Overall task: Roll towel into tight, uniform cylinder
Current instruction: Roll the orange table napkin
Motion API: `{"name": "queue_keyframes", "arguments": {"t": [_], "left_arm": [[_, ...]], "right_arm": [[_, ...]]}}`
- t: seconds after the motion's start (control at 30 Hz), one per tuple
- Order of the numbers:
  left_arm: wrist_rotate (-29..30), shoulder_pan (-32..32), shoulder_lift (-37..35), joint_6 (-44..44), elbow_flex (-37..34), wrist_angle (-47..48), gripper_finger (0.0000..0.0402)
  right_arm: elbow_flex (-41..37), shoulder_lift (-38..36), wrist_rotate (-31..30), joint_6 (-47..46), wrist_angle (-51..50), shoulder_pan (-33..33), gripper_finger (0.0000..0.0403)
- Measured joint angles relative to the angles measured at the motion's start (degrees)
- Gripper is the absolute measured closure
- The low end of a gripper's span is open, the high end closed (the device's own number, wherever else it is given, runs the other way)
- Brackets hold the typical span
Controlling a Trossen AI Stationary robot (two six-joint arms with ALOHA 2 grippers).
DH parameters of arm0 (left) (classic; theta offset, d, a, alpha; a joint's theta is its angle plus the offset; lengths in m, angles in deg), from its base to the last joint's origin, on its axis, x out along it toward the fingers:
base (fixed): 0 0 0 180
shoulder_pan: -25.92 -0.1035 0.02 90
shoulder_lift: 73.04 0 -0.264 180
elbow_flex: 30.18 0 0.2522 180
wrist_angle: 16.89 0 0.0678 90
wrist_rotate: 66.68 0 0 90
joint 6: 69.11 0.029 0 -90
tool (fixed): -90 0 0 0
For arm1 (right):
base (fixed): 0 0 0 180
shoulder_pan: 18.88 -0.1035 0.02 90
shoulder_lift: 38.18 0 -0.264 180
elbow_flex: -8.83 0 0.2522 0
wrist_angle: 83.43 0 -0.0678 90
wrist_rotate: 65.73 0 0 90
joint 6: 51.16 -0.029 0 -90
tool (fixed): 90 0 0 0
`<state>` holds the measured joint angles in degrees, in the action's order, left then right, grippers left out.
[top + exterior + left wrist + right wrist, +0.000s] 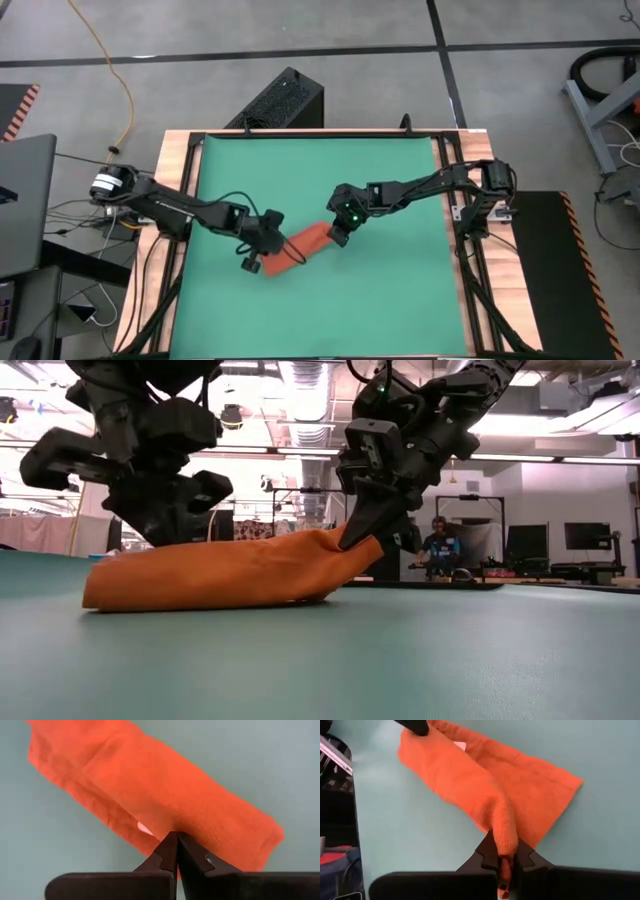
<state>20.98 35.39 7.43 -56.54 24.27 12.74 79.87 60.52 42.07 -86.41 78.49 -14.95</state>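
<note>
The orange-red towel (300,248) lies as a long folded band on the green mat (400,170); its white tag (144,827) shows at one long edge. My right gripper (340,236) is shut on the band's right end. That end is raised a little in the low view (350,545), while the rest lies on the mat. My left gripper (262,250) is shut at the band's left part, with its tips (176,840) at a long edge close to the tag. My left gripper meets the towel's long edge (172,831) near the band's left end, coming slanting from above. Its shut fingertips hide how much cloth lies between them. The cloth there rests on the mat. My right gripper pinches a raised fold of several layers (504,840) at the band's right end between its two fingers, slanting down from above. Cloth shows down between the fingers (503,870). That end is lifted a little; the rest lies on the mat.
The mat sits on a wooden table top, inside a black frame. A black box (280,100) stands beyond the table's far edge, and cables and a laptop (25,200) lie off its left side. Bare mat lies all around the towel.
</note>
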Motion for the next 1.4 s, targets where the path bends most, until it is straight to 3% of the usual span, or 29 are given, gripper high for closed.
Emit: {"name": "queue_keyframes", "arguments": {"t": [0.2,0.77,0.9,1.17,1.4], "left_arm": [[1.6,1.8,0.0,-0.1,0.0,-0.2,0.0401],[3.3,2.1,0.0,-0.2,0.0,0.1,0.0401],[3.9,2.1,0.0,0.7,0.0,0.1,0.0401],[4.3,2.1,0.0,1.6,0.0,1.3,0.0401],[4.3,2.1,0.0,1.6,0.0,2.0,0.0401]], "right_arm": [[0.0,0.0,-5.2,1.4,0.2,-0.7,0.0363],[0.0,0.0,-6.0,8.7,0.5,-0.3,0.0333],[0.0,0.0,-6.2,10.2,1.3,-0.2,0.0294],[0.0,0.0,-7.6,11.5,3.0,1.8,0.0175],[0.0,0.0,-7.4,16.1,8.8,3.7,0.0157]]}}
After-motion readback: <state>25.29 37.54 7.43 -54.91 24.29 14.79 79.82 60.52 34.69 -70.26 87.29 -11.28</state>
